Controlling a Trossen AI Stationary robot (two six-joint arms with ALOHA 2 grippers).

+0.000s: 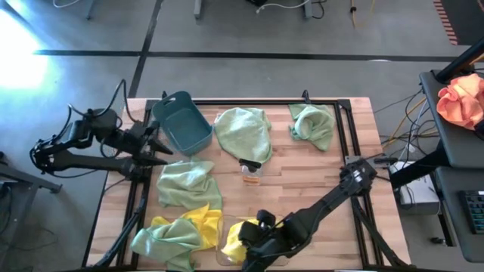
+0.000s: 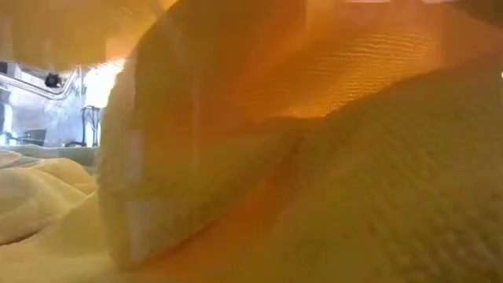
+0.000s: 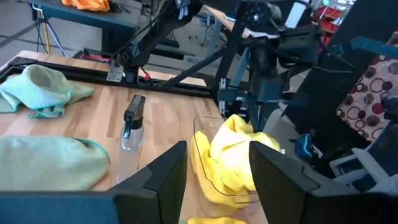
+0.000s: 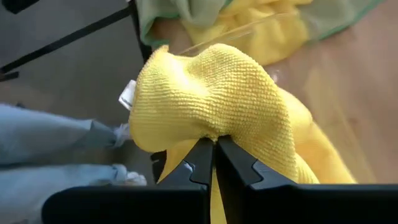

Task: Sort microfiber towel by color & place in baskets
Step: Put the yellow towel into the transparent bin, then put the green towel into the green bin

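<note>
Hanging bunched from the right fingers (image 4: 214, 149), which pinch a fold fully closed, the yellow towel (image 4: 217, 93) sits over the clear basket (image 3: 208, 165) below them. Loose cloth drapes past the fingertips, so releasing here could, I judge, leave it snagged over the rim. That arm reaches low across the counter (image 1: 302, 174); the left fingers (image 3: 214, 168) hover partly open, empty, beside the teal basket (image 1: 181, 122).
</note>
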